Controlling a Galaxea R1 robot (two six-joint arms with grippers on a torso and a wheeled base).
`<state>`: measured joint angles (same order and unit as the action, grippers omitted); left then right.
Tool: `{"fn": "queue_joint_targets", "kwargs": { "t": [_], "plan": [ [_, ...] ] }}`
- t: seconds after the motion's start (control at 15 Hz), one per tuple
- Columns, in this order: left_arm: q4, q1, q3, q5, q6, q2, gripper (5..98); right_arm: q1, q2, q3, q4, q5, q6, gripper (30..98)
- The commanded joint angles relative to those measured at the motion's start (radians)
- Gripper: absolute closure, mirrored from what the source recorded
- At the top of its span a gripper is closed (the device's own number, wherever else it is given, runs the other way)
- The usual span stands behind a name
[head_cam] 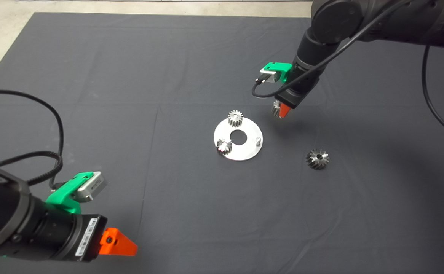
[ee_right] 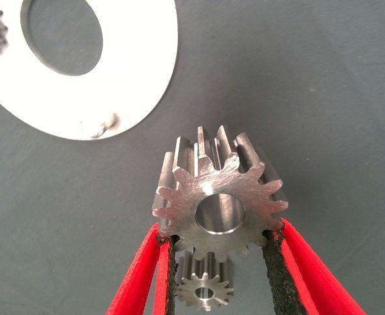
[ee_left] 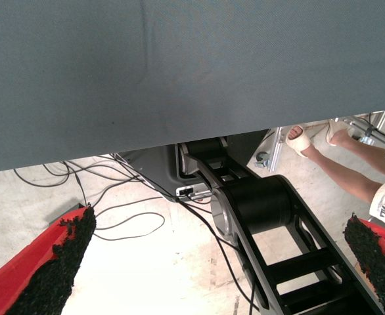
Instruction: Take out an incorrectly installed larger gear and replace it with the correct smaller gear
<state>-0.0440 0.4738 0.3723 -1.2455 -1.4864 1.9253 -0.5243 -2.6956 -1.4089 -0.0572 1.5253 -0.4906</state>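
The right gripper (head_cam: 281, 110) is holding the smaller gear (head_cam: 275, 108) above the dark mat (head_cam: 130, 95), near a round plate (head_cam: 245, 150); the larger gear (head_cam: 317, 158) is lying apart.

A dark grey mat (head_cam: 92, 95), faintly creased, covered the table and ended against a pale concrete floor (head_cam: 1, 34), where black cables (ee_left: 100, 197) trailed beside the machine's black base (ee_left: 258, 223) and a person's bare legs in pale sandals (ee_left: 304, 141) showed.

smaller gear (ee_right: 219, 207) clamped aloft — larger gear (head_cam: 317, 158) flat on mat.
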Motion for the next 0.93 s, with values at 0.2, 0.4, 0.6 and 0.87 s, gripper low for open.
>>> {"fn": "queue_joint_targets", "kwargs": {
  "t": [0.2, 0.4, 0.6, 0.87],
  "plan": [
    [0.018, 0.003, -0.011, 0.001, 0.000, -0.001, 5.9, -0.027, -0.031, 0.049, 0.037, 0.044, -0.009, 97.5],
    [0.019, 0.003, -0.011, 0.000, 0.000, -0.001, 5.9, -0.022, -0.045, 0.067, 0.033, 0.044, -0.008, 97.5],
    [0.018, 0.003, -0.011, -0.002, 0.000, -0.001, 5.9, -0.019, -0.059, 0.090, 0.031, 0.045, -0.006, 97.5],
    [0.018, 0.003, -0.012, -0.003, 0.000, -0.002, 5.9, 0.003, -0.059, 0.131, 0.030, 0.050, -0.006, 97.5]
  ]
}}
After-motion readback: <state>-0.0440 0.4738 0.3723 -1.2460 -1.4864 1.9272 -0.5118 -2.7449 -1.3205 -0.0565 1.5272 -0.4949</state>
